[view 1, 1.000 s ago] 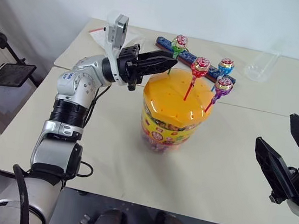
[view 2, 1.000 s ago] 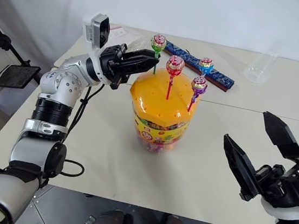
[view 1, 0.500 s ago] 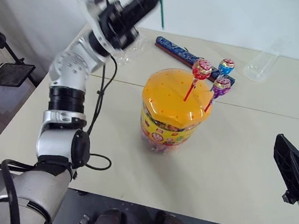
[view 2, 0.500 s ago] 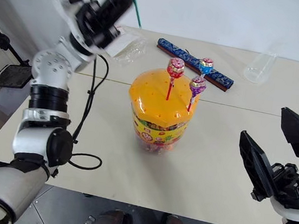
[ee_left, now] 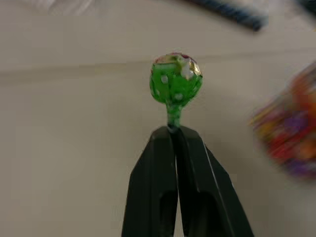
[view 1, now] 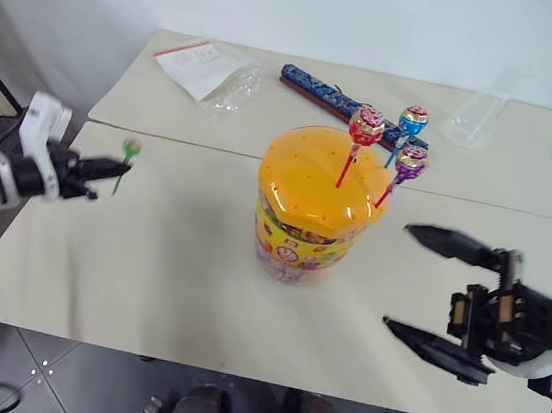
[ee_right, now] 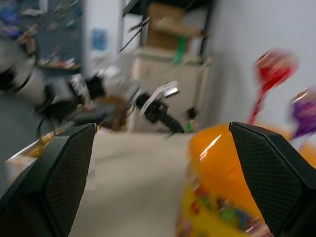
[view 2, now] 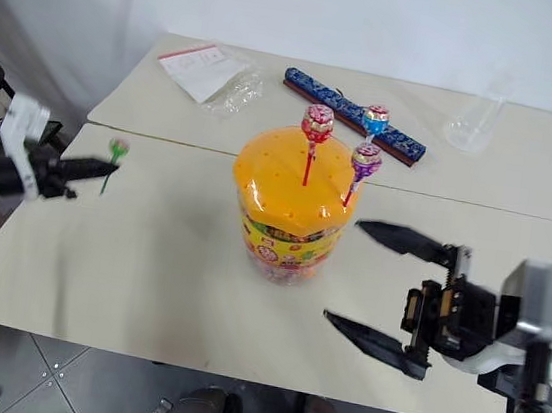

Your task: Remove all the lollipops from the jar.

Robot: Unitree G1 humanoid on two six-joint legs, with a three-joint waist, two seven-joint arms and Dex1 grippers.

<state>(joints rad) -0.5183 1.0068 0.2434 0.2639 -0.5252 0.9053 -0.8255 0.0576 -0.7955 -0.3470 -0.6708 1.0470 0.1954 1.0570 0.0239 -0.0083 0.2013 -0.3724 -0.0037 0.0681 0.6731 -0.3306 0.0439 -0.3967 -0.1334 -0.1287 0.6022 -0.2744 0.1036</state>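
Left gripper [view 1: 99, 167] pinching green lollipop [view 1: 131, 149] by stick, holding it over bench [view 1: 147, 271] well left of jar [view 1: 316, 206]. Right gripper [view 1: 425, 285] gaping wide, empty, just right of jar. Three lollipops [view 1: 367, 127] standing in lid, waiting. One out, three remaining.

Left gripper [ee_left: 174, 132] clamped, arm outstretched; right gripper [view 1: 427, 286] spread wide.

From my seat the jar [view 1: 309, 221] looks like clear plastic with a glossy orange lid [view 1: 322, 177] catching glare, and the lollipops [view 1: 368, 125] have shiny foil-ish wrappers. Table [view 1: 177, 275] is a smooth matt beige, and the left claw [ee_left: 174, 129] fingers [ee_left: 153, 197] look like matt black plastic.
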